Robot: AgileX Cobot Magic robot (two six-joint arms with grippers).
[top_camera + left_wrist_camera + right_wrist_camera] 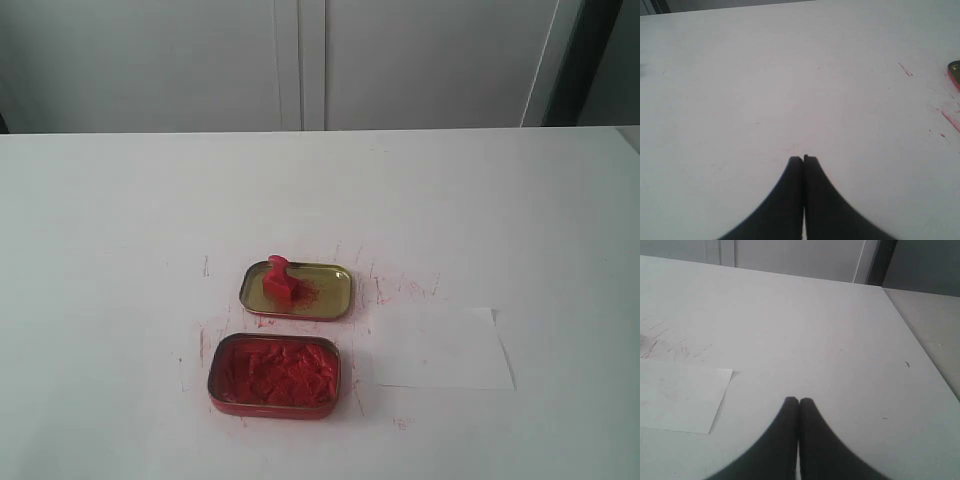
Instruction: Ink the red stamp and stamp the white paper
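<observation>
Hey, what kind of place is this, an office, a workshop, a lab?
Likely an indoor test bench or lab workspace, though that's a guess: a white table, plain white panels behind it, and stamping props laid out: a tin of red ink, the red stamp and the white paper.

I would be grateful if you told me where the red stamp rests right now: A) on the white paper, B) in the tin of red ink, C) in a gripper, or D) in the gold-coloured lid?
D: the red stamp stands in the gold-coloured lid, beside the ink tin and apart from the white paper.
</observation>
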